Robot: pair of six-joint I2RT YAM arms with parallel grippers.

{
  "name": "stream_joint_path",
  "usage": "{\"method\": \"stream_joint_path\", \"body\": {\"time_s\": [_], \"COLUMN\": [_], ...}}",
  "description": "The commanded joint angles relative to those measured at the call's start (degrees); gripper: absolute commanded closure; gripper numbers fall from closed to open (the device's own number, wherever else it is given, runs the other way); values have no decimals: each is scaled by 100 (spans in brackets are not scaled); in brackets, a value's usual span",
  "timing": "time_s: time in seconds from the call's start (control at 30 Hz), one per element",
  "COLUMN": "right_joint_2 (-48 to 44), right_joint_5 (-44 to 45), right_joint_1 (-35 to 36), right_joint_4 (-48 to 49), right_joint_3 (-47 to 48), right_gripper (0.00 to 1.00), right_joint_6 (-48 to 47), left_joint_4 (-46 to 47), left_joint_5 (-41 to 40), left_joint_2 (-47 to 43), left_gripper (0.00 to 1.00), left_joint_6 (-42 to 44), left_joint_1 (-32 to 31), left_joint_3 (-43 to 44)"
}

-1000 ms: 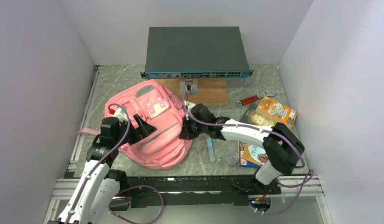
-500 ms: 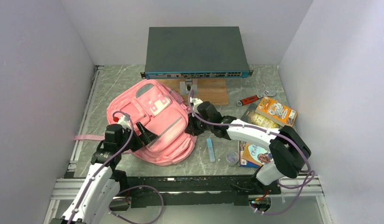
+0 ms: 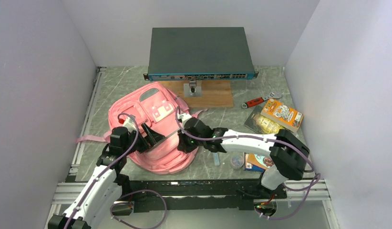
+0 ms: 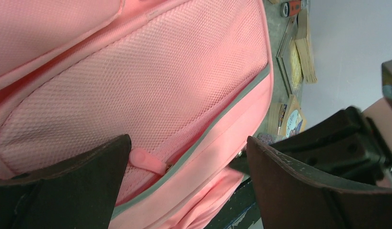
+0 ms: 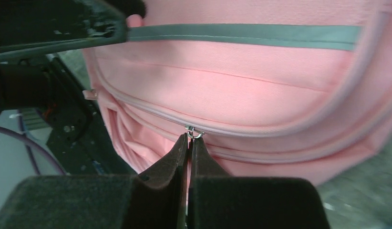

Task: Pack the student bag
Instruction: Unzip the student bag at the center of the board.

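Note:
The student bag (image 3: 151, 112) is a light-pink backpack lying front up at the table's left centre. My left gripper (image 3: 153, 138) is open and hovers over its front; in the left wrist view the fingers (image 4: 187, 148) straddle the mesh pocket (image 4: 151, 81) and a pink zip tab (image 4: 145, 160). My right gripper (image 3: 182, 143) is at the bag's near right edge. In the right wrist view it is shut (image 5: 189, 136) on the pull of a metal zip slider (image 5: 194, 131) on the bag's side zip (image 5: 242, 86).
A grey network switch (image 3: 199, 52) stands at the back above a wooden board (image 3: 211, 93). A red-handled tool (image 3: 255, 101), snack packets (image 3: 281, 113), a book (image 3: 258, 157), a blue stick (image 3: 215, 152) and a small round tub (image 3: 237, 162) lie to the right. A pink strap (image 3: 87, 139) trails left.
My right gripper has moved left and nearer along the bag's edge, staying shut. The bag has shifted and bunched a little. My left gripper has drifted slightly right over the bag.

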Motion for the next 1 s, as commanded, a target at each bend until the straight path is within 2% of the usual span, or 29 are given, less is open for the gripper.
{"method": "stream_joint_path", "body": {"time_s": [0.0,0.07,0.17,0.2,0.23,0.27,0.43,0.57,0.67,0.83,0.97], "right_joint_2": [328,539,685,618,522,431,20,-582,-1044,-1158,-897], "right_joint_5": [-326,-519,-729,-669,-603,-548,-470,-163,-464,-869,-1068], "right_joint_1": [467,526,508,505,498,490,349,158,-282,-1064,-1253], "right_joint_4": [469,917,1016,1038,1089,1118,707,824,1182,1638,1793], "right_joint_3": [452,421,459,406,308,211,22,-478,-974,-1439,-1320], "right_gripper": [100,100,99,95,80,72,50,47,46,46,45], "right_joint_6": [802,1017,1109,1114,1109,1098,1134,1554,2014,2578,2763], "left_joint_4": [294,382,273,185,73,-108,-1163,-1712,-2010,-2072,-2231], "left_joint_5": [-81,-106,-92,-72,-72,-105,-154,-24,-99,-689,-1491], "left_joint_2": [165,212,229,202,156,77,-244,-320,-382,-449,-288], "left_gripper": [2,2,0,0,0,0,0,0,0,0,0], "left_joint_6": [-126,-118,-42,11,88,180,640,869,913,680,423], "left_joint_1": [-100,-179,-216,-216,-216,-216,-216,-275,-564,-1608,-2571], "left_joint_3": [-95,-120,-3,81,183,305,1050,1404,1561,1611,1735]}}
